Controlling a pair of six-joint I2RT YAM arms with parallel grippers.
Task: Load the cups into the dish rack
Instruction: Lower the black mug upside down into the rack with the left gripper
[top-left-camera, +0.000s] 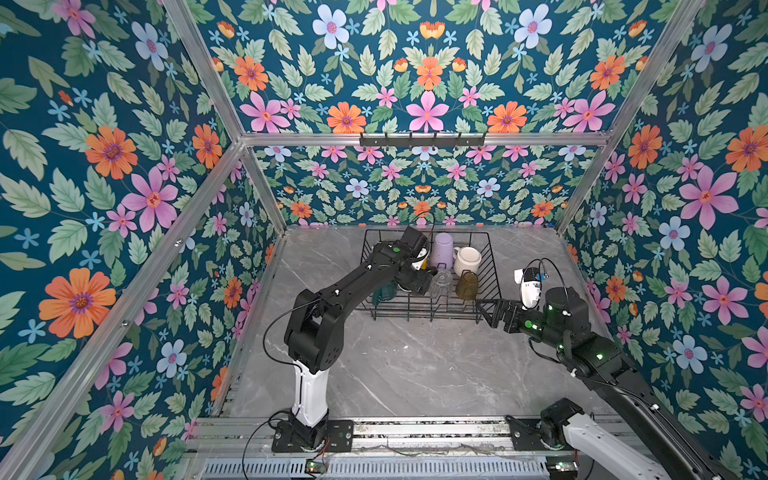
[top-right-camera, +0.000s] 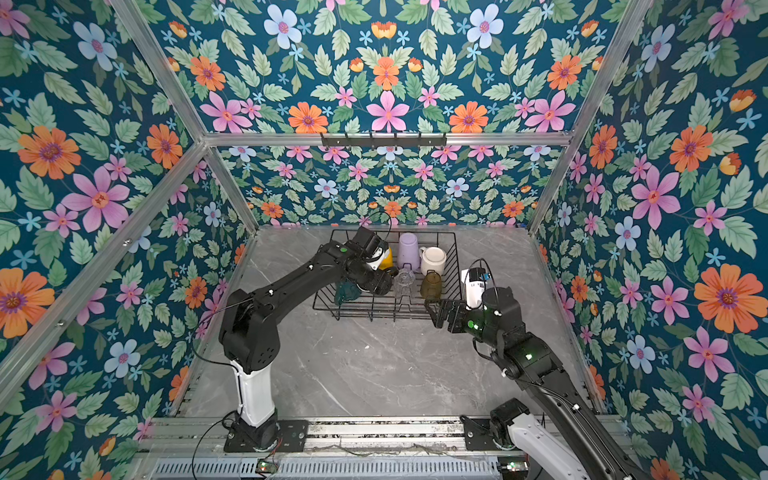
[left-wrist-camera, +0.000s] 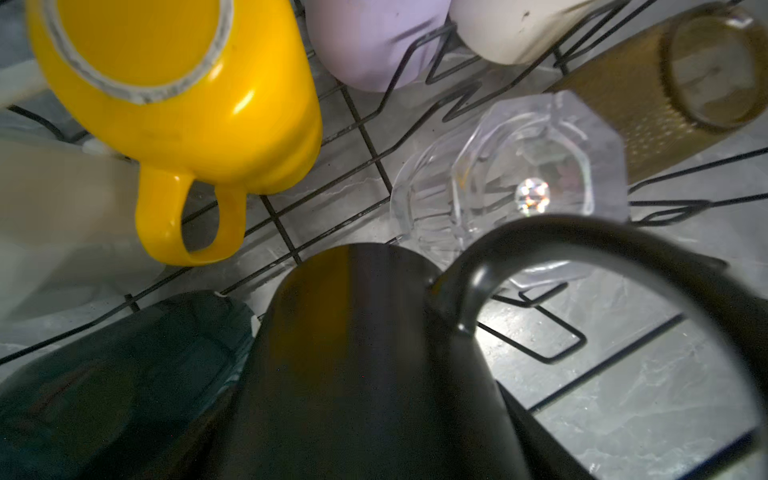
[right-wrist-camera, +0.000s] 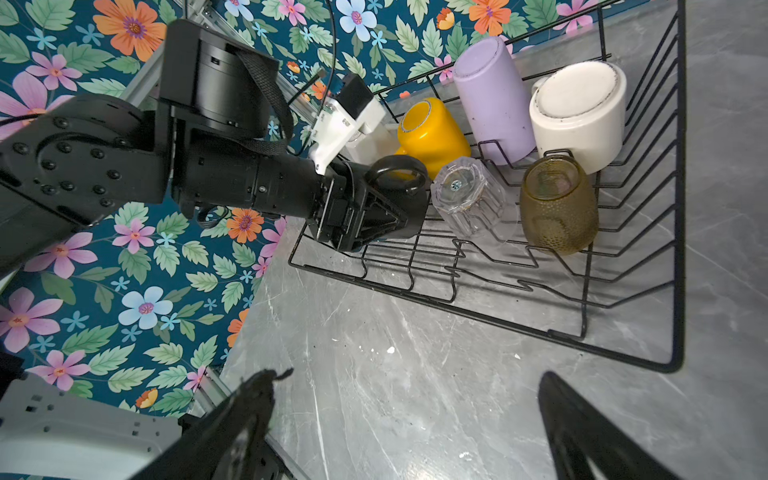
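The dish rack (top-left-camera: 492, 266) stands at the far side of the grey marbled surface (top-left-camera: 415, 365), near the back wall; the left gripper (right-wrist-camera: 390, 216) reaches into its near left part, its fingers closed around the body of the black mug (left-wrist-camera: 365, 353), handle uppermost; just beside it the dark green mug (left-wrist-camera: 124, 374) lies in the rack; the yellow mug (right-wrist-camera: 428, 129), lavender tumbler (right-wrist-camera: 492, 99) and white mug (right-wrist-camera: 582, 112) sit base up along the back row; the clear glass (right-wrist-camera: 469, 199) and olive-amber glass (right-wrist-camera: 557, 203) lean inverted on the prongs in front of them; the right gripper (right-wrist-camera: 413, 378) hovers over the bare surface by the rack's near right corner, fingers spread wide and holding nothing.
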